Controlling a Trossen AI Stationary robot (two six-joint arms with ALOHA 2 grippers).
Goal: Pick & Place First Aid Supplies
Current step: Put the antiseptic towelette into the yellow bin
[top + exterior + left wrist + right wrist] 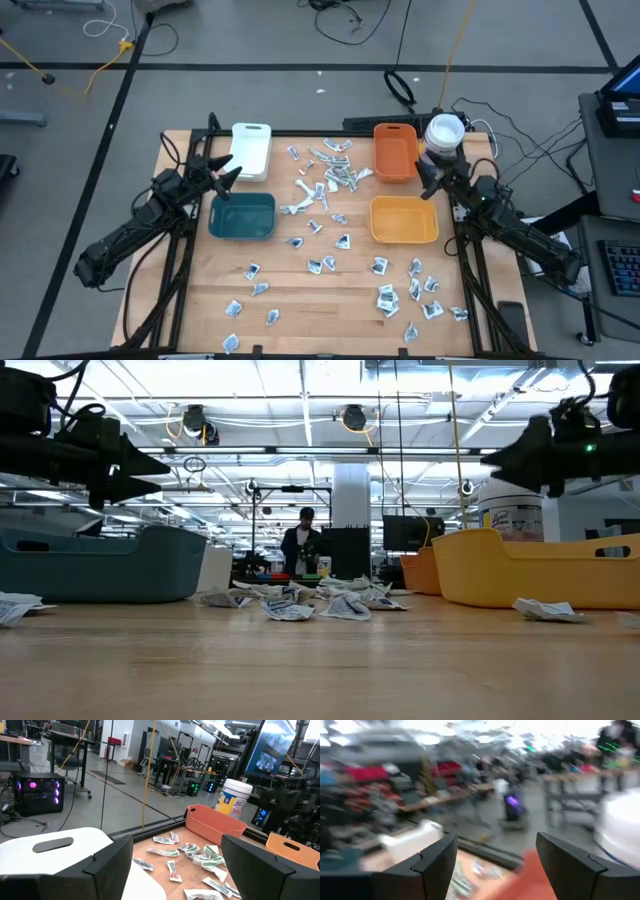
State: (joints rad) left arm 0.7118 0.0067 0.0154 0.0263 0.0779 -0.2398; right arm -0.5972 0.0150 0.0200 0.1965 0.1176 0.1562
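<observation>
Left gripper (pixel 228 172) hovers above the table's left side, over the gap between the white bin (pixel 251 150) and the teal bin (pixel 243 216), fingers spread apart, nothing between them. In the low view it hangs well above the teal bin (pixel 105 563), pointing inward. Its wrist view looks past the two open fingers (pixel 107 870) across the white bin (pixel 55 847) toward packets (pixel 192 857) strewn before the orange bin (pixel 215 825); the tub (pixel 235 797) stands beyond. No packet lies under or beside this gripper; the nearest ones lie to its right, past the bins. Supplies (pixel 330 170) cluster thickest at table centre, between the white bin and the orange bin (pixel 395 152), then scatter loosely down the middle and toward the near edge, with a denser patch (pixel 410 295) at the near right below the yellow bin (pixel 404 220). In the low view a heap (pixel 310 600) sits mid-table, one packet (pixel 545 610) lies before the yellow bin (pixel 540 570), another (pixel 15 607) at the far left. A person (pixel 303 545) stands in the room behind. Right gripper (pixel 428 183) hovers at the right side, beside the tub (pixel 443 135), between the orange and yellow bins, fingers apart and empty. The central cluster lies to its left, apart from it; the near-right patch is well apart toward the table's front.
</observation>
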